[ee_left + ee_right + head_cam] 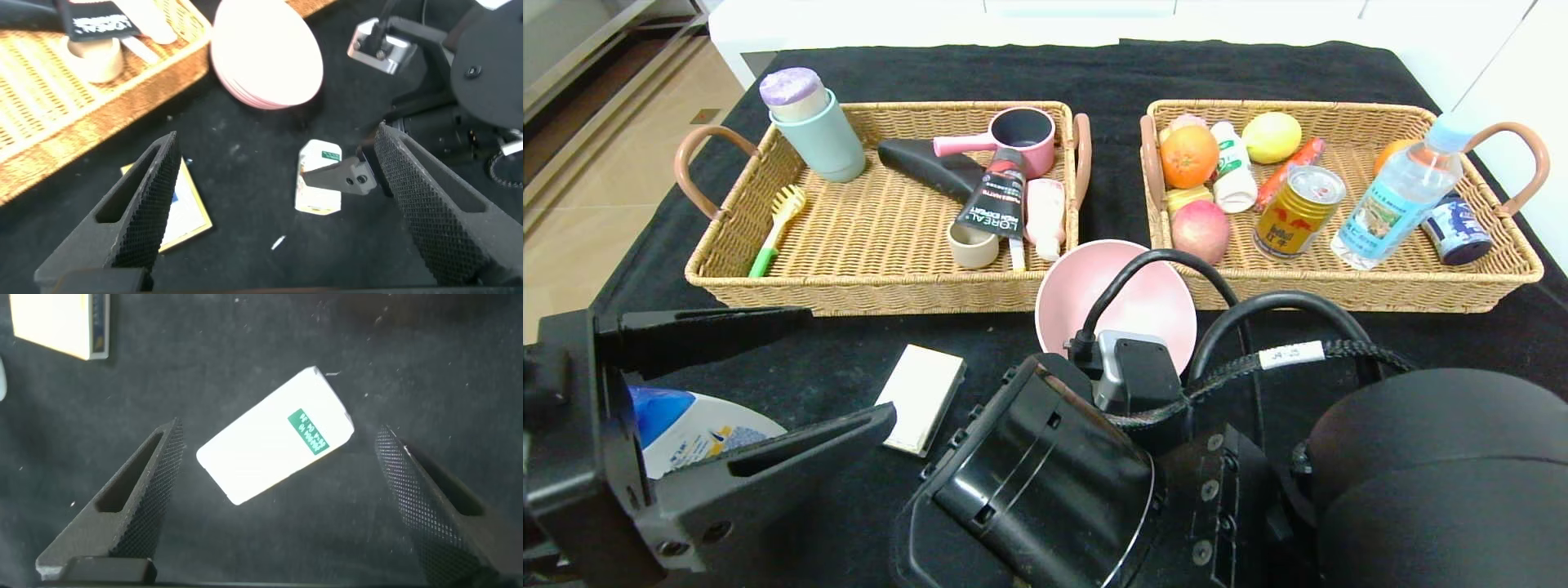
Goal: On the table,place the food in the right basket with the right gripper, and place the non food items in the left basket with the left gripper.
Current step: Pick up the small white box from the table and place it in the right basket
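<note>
My right gripper (278,433) is open and hovers over the small white packet (274,449) with the green label, which lies flat on the black table between its fingers. In the head view the right wrist (1045,474) hides the packet. My left gripper (849,361) is open and empty at the near left, above the table. The white shampoo bottle (690,425) with blue cap lies behind its fingers. The cream box (923,398) lies beside it. The pink bowl (1115,298) stands in front of the gap between the baskets. The red-pink fruit (1201,230) and gold can (1297,211) are in the right basket (1339,282).
The left basket (866,290) holds a teal cup, a pink pan, a black tube and a brush. The right basket also holds an orange, a lemon, a water bottle and a small jar. The left wrist view shows the packet (320,175) with a right finger over it.
</note>
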### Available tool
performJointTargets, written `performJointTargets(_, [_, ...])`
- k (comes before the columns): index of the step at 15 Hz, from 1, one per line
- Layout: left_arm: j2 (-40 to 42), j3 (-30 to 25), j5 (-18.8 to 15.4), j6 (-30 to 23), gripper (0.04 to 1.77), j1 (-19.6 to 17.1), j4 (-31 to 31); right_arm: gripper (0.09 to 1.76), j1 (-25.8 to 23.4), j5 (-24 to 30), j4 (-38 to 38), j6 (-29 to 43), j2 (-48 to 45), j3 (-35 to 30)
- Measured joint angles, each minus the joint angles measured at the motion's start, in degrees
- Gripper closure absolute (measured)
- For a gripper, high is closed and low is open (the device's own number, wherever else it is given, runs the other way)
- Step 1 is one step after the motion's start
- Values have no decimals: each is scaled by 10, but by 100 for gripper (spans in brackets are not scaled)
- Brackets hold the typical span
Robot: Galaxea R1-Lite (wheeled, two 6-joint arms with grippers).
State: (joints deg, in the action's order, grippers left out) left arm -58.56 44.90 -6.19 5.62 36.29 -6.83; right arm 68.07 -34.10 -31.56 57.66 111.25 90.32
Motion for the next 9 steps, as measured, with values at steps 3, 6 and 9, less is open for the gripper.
performJointTargets(3, [2,4,-3,-1,9,-18,0,15,-8,0,0,1,5,0])
performJointTargets(6, [8,12,-4,-3,9,-35,1,15,-16,0,0,1,11,0])
performJointTargets(9, [16,18,-4,-4,9,-43,2,15,-24,0,0,1,20,0])
